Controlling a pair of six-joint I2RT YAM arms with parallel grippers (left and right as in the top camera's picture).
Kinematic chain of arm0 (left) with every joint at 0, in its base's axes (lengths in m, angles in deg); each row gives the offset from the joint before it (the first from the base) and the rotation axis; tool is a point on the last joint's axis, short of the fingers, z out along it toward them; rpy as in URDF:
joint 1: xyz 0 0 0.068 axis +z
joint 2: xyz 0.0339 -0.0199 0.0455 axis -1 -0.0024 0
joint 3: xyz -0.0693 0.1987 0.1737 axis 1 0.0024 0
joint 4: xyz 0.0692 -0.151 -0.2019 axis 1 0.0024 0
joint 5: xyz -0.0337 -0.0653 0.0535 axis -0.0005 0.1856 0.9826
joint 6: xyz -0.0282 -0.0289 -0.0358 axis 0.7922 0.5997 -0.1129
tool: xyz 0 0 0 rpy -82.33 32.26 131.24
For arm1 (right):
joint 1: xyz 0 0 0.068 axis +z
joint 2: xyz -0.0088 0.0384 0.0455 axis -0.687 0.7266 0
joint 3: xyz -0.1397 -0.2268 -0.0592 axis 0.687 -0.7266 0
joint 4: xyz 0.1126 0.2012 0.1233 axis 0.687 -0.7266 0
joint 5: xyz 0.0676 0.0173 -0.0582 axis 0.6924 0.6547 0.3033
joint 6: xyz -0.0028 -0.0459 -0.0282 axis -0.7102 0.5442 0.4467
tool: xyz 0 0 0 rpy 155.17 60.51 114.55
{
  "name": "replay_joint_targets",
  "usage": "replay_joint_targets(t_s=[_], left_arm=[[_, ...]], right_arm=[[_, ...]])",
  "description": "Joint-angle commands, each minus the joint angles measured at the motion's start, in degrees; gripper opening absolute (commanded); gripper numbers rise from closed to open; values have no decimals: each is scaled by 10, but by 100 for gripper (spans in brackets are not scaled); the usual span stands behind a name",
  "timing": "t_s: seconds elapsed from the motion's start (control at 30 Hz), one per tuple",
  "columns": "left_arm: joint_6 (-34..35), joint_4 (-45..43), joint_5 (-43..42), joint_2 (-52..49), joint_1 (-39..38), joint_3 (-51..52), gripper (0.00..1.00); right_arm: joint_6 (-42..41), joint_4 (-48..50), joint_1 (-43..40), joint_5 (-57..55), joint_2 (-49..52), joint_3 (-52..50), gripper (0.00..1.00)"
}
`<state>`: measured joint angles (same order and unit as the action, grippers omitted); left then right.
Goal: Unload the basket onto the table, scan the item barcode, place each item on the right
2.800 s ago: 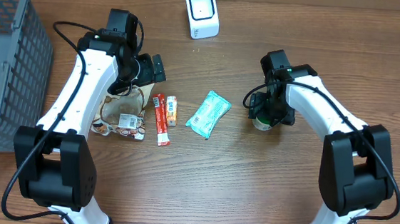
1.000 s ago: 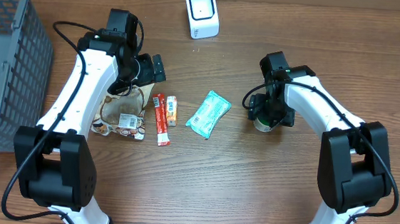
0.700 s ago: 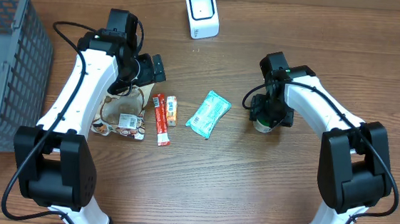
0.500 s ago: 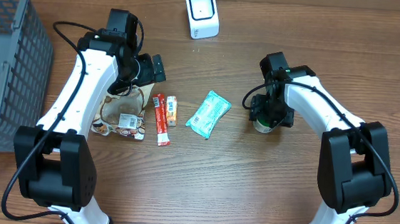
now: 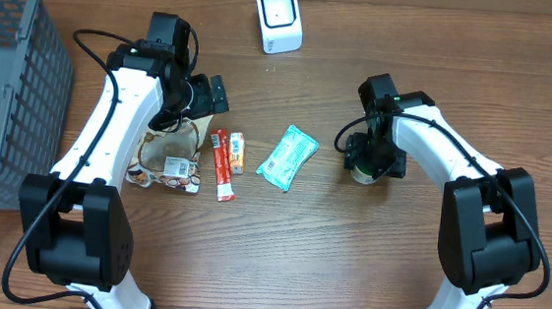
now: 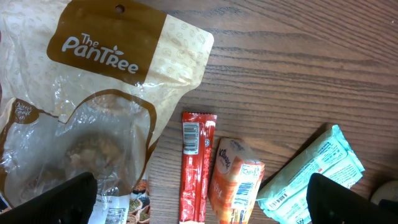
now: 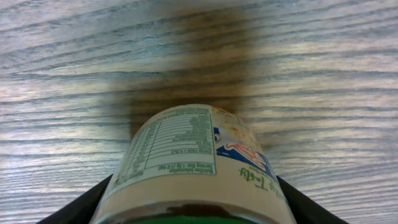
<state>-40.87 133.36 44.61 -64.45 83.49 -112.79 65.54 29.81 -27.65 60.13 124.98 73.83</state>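
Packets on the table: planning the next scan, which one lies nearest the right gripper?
The mint-green packet, rightmost of the four; the orange pack, red stick and brown pouch lie further left from the right gripper.

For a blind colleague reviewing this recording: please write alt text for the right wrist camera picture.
A small round container with a white nutrition label and a green rim sits on the wooden table, filling the lower middle of the picture. The dark fingers of the right gripper flank it on both sides; whether they press it cannot be told.
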Motion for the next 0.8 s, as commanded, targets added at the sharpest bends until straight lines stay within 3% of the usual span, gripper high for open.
replay_joint_targets(t_s=[0.0,0.13,0.27,0.43,0.6,0.67,0.77], left_arm=[[2,1,-5,0,-1,-12,100],[2,1,-5,0,-1,-12,100],[2,1,-5,0,-1,-12,100],[2,1,-5,0,-1,-12,100],[2,1,-5,0,-1,-12,99],[2,1,-5,0,-1,-12,100],[2,1,-5,0,-1,-12,100]], right_arm=[[0,0,-1,-6,2,-7,63],[0,-1,-1,-5,2,-1,62],[0,-38,-1,-1,2,69,58],[7,-141,-1,22,2,254,49],[9,-248,0,57,2,484,31],[9,-272,0,67,2,551,21],[9,-269,0,91,2,610,18]])
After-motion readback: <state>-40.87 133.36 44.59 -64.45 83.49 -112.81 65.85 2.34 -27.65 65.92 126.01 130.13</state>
